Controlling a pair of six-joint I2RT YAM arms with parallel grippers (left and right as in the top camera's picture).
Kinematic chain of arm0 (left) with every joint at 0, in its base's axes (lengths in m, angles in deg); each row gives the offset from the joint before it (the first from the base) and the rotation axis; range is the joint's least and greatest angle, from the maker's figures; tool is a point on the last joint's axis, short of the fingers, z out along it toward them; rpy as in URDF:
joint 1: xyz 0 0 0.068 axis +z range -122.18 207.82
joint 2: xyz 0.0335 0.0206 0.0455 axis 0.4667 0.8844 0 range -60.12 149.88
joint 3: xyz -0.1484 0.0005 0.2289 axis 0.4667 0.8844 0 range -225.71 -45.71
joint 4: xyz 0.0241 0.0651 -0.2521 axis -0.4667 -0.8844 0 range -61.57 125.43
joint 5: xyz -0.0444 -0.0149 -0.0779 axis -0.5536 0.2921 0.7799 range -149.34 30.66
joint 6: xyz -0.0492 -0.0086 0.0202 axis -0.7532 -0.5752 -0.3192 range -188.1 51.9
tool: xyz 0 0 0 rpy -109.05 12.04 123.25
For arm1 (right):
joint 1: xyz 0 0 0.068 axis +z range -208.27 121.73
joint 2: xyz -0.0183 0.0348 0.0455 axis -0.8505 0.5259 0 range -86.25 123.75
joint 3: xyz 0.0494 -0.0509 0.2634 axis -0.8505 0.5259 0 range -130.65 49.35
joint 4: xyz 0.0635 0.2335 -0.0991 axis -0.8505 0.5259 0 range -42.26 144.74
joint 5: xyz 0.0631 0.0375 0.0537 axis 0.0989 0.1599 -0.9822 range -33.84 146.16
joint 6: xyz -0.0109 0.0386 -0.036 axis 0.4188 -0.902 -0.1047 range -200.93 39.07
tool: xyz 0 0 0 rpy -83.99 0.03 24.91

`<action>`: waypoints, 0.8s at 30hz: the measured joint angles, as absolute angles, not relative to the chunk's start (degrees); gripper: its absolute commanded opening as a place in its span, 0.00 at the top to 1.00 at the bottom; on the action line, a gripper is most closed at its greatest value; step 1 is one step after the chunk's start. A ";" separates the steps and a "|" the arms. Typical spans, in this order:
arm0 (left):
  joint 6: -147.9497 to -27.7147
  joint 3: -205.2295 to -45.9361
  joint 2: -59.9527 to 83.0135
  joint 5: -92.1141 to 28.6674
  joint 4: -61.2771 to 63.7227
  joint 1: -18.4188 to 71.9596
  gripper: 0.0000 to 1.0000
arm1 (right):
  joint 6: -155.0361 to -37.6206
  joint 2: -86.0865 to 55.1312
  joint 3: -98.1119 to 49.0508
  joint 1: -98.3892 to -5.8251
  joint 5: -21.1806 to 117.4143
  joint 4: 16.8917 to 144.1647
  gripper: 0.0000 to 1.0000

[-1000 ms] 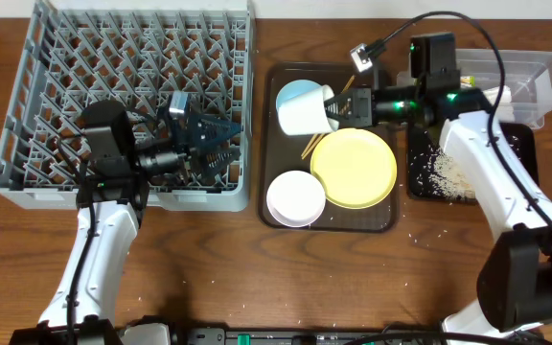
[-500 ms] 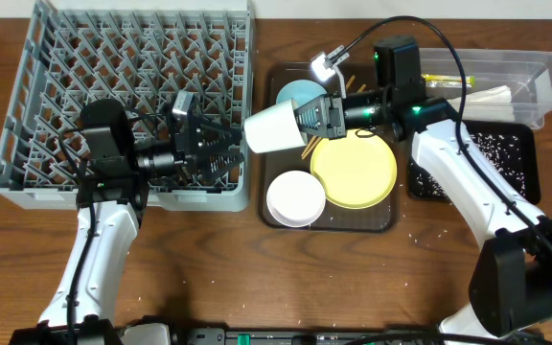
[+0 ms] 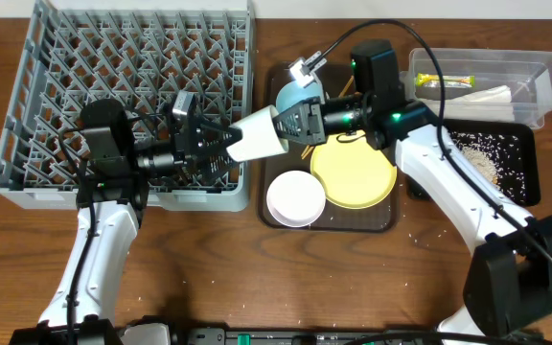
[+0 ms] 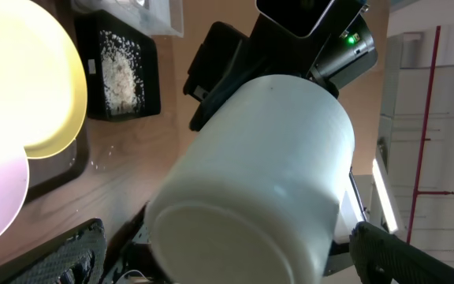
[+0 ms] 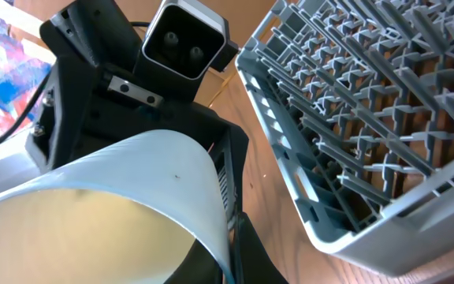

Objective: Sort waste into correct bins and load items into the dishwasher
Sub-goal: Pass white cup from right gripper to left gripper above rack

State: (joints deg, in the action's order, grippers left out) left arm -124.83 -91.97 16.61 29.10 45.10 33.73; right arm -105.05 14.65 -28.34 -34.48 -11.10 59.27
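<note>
My right gripper (image 3: 290, 123) is shut on the rim of the small white cup (image 3: 257, 135) and holds it on its side in the air over the right edge of the grey dishwasher rack (image 3: 113, 77). My left gripper (image 3: 220, 144) is open, its fingers either side of the cup's base. In the left wrist view the cup (image 4: 251, 181) fills the space ahead of the open fingers (image 4: 235, 256). In the right wrist view two fingers pinch the cup's wall (image 5: 132, 177), with the rack (image 5: 369, 118) to the right.
The brown serving tray (image 3: 281, 72) holds the yellow plate (image 3: 353, 168), white bowl (image 3: 295, 198), light blue bowl (image 3: 300, 93) and chopsticks (image 3: 310, 146). The clear tub (image 3: 535, 67) holds the wrapper (image 3: 446, 82) and napkin (image 3: 492, 96). The black tray (image 3: 530, 144) holds rice scraps (image 3: 477, 158).
My right gripper has carried the cup left from the serving tray to the rack's edge, between my left gripper's open fingers. The left arm has hardly moved.
</note>
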 measured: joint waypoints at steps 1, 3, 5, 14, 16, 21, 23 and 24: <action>-124.83 -91.97 16.61 29.13 45.12 33.73 0.00 | -105.53 14.94 -28.32 -34.02 -10.93 58.20 0.99; -124.83 -91.97 16.61 29.26 45.12 33.73 0.00 | -106.80 15.83 -28.28 -33.19 -10.84 55.23 0.99; -124.83 -91.97 16.61 29.28 45.12 33.73 0.00 | -108.61 17.41 -28.26 -32.38 -10.91 51.84 0.99; -124.83 -91.94 17.16 28.82 44.69 33.97 0.17 | -113.40 21.41 -28.24 -31.16 -12.46 48.37 0.99; -124.83 -91.92 17.16 28.82 44.66 33.99 0.19 | -113.64 21.41 -28.26 -31.16 -12.83 48.28 0.99; -124.87 -91.92 17.18 28.89 44.66 33.99 0.18 | -113.84 21.41 -28.26 -31.16 -13.84 48.23 0.99; -124.85 -91.92 17.18 29.02 44.66 33.99 0.13 | -113.84 21.47 -28.26 -31.16 -14.21 48.26 0.99; -124.83 -91.92 17.18 29.06 44.71 33.99 0.13 | -113.84 21.52 -28.26 -31.16 -14.49 48.32 0.99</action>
State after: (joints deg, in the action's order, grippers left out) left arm -124.83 -91.92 17.18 29.06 44.71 33.99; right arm -113.84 21.52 -28.26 -31.16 -14.49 48.32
